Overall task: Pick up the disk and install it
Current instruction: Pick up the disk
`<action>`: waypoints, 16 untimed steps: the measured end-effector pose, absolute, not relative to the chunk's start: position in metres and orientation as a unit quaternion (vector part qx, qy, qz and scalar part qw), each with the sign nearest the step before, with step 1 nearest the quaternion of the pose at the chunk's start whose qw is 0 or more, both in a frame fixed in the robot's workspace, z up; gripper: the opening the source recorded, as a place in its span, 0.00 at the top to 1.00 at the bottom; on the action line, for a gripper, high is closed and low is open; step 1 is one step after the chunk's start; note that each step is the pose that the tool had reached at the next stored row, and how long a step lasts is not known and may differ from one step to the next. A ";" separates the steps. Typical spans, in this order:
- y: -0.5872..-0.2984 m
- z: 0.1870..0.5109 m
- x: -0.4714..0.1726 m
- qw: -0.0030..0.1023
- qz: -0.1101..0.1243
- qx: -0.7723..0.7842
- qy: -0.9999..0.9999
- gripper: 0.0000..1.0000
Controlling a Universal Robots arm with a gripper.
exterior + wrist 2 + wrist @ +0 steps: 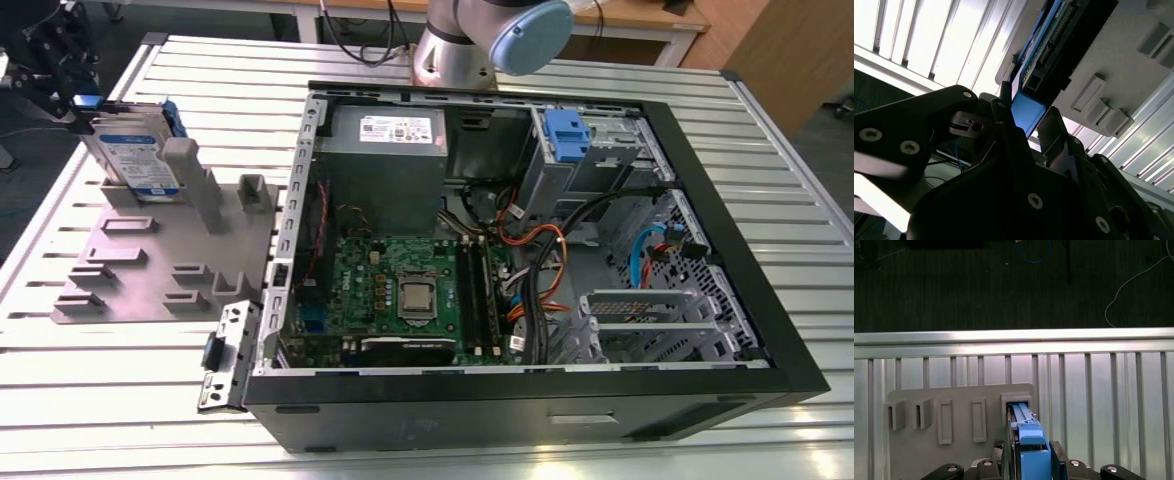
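Note:
The disk (134,150) stands on edge in a slot of the grey holder plate (147,260) at the exterior view's left, its white-and-blue label showing and its blue caddy rail on top. My gripper (74,100) is at the disk's upper far end. In the first wrist view the blue caddy (1026,432) runs from the holder's slot into my gripper (1030,465), whose black fingers (1055,457) press on both sides. In the second wrist view the caddy's blue end (1026,112) sits between the same fingers (1051,125). The gripper is shut on the disk.
The open computer case (694,200) lies on the slatted metal table (801,440), with its motherboard, cables and a metal drive cage carrying a blue latch (567,135) at the back. The arm's base (461,45) stands behind the case. The holder plate has several empty slots (944,420).

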State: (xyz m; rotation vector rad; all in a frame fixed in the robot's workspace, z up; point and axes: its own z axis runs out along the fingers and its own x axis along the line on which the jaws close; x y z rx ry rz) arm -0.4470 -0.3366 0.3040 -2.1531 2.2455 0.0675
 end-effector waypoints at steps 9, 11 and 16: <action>-0.336 0.299 -0.447 0.014 0.022 -0.708 0.706 0.52; -0.336 0.297 -0.447 0.014 0.022 -0.708 0.706 0.52; -0.335 0.292 -0.447 0.014 0.022 -0.708 0.706 0.52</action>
